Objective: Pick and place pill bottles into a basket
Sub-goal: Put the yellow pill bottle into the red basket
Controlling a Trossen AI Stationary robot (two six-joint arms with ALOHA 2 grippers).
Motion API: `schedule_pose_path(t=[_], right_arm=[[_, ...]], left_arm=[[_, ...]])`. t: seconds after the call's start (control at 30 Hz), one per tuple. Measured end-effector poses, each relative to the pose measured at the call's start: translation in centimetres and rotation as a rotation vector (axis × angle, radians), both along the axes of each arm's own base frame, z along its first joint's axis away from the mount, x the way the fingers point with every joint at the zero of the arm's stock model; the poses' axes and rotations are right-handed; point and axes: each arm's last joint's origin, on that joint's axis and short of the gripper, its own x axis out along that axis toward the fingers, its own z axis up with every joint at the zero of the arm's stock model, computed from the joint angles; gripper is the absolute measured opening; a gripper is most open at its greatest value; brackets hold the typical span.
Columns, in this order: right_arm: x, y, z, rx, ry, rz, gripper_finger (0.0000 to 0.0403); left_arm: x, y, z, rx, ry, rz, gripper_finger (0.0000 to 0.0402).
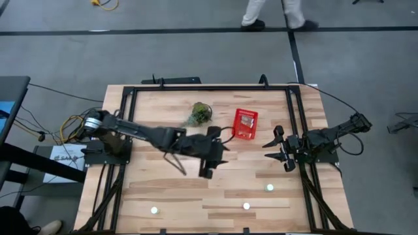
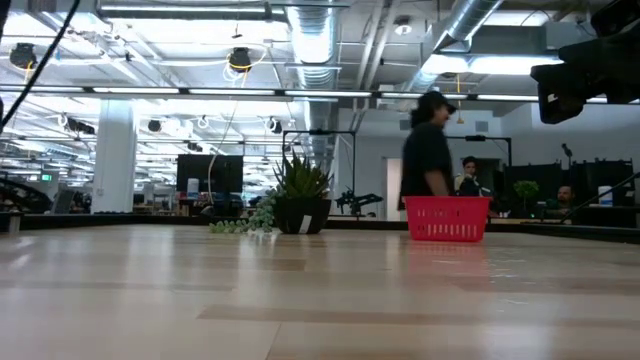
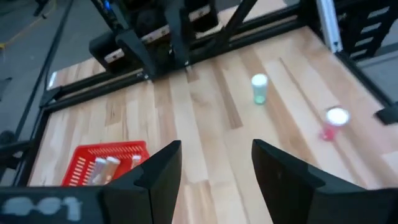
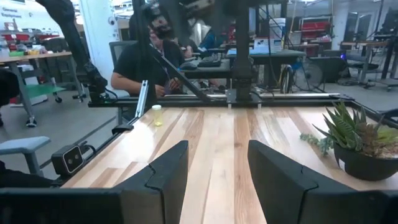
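Wooden worktop (image 1: 163, 189) carries the basket (image 1: 245, 124) with pill bottles (image 3: 104, 169) inside, labels unreadable; left gripper (image 3: 214, 165) and right gripper (image 4: 217, 163) fingers spread, empty.

The pale wooden table (image 1: 170, 189) carried a red basket (image 1: 245, 124) just beyond the left hand (image 1: 208, 171), a potted plant (image 1: 200, 113) beside it, and three pill bottles (image 1: 246, 206) lying nearer the table's front edge.
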Motion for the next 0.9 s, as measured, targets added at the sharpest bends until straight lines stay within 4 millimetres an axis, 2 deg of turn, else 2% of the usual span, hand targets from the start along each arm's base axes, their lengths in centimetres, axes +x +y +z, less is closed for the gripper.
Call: schedule_pose_path(t=[0.13, 0.33, 0.53, 0.73, 0.9], right_arm=[[0.0, 0.0, 0.0, -0.03, -0.005, 0.0, 0.0159], [0.0, 0.0, 0.0, -0.039, -0.007, 0.0, 0.0159], [0.0, 0.0, 0.0, -0.039, -0.006, 0.0, 0.0159], [0.0, 0.0, 0.0, -0.047, -0.007, 0.0, 0.0159], [0.0, 0.0, 0.0, -0.047, -0.007, 0.0, 0.0159]], left_arm=[[-2.6, -1.4, 0.6, -0.023, -0.012, 0.04, 0.0185], [-7.9, -1.9, 1.2, -0.065, -0.073, 0.133, 0.0185], [-12.5, -2.2, -0.7, -0.193, -0.128, 0.013, 0.0185], [-17.0, -2.0, -3.5, -0.286, -0.096, -0.026, 0.0185], [-19.9, -2.5, -5.1, -0.357, -0.064, -0.063, 0.0185]])
